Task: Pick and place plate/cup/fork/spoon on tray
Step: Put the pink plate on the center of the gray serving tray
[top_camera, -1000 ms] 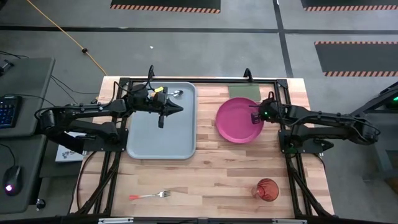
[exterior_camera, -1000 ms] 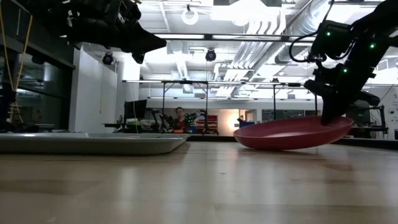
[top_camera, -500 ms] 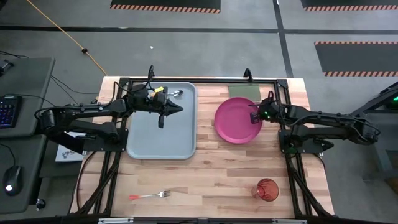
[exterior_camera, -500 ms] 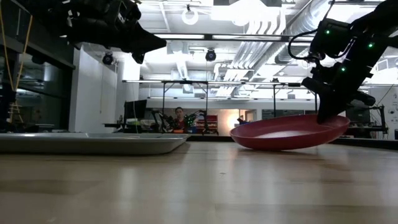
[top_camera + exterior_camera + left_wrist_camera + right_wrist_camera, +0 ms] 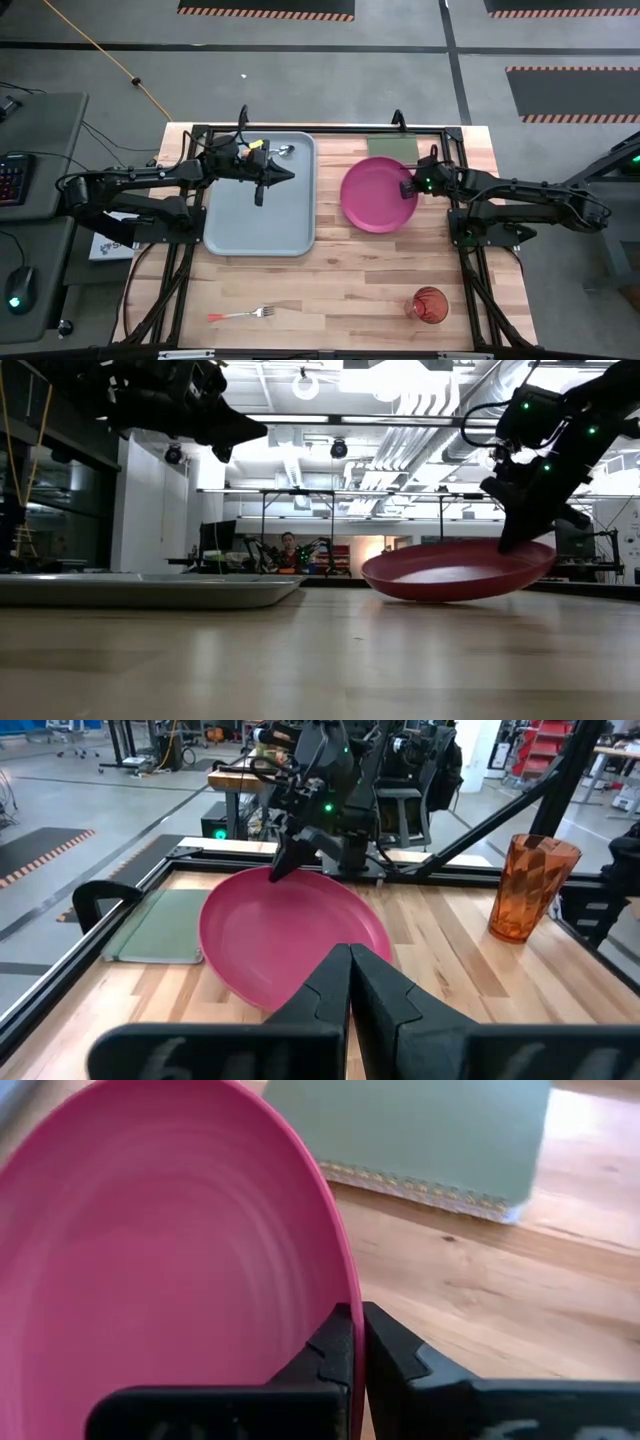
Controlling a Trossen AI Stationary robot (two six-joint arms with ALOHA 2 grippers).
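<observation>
The magenta plate (image 5: 375, 195) is to the right of the blue-grey tray (image 5: 240, 225), tilted with its right side raised in the low view (image 5: 450, 572). My right gripper (image 5: 408, 188) is shut on its right rim. My left gripper (image 5: 288, 175) is shut and empty, hovering above the tray. The spoon (image 5: 285, 150) lies in the tray at its far edge, partly under my left arm. The red-handled fork (image 5: 240, 314) lies on the table near the front edge. The red-orange cup (image 5: 430, 305) stands at the front right. My right gripper pinches the plate's right rim (image 5: 338, 1285) between its two fingers, one on the upper face and one on the underside. The fingers come from the table's right, slanting down. The plate is tilted, its held side up and its left side low; whether that side touches the table I cannot tell.
A flat green rectangle (image 5: 392, 146) lies at the far edge behind the plate. Black frame rails (image 5: 330, 129) run around the table's edges. Bare wood (image 5: 340, 290) lies between the fork and the cup.
My right gripper has moved a little toward the table's left, toward the tray, still shut on the plate's rim. The plate has gone with it, staying tilted.
</observation>
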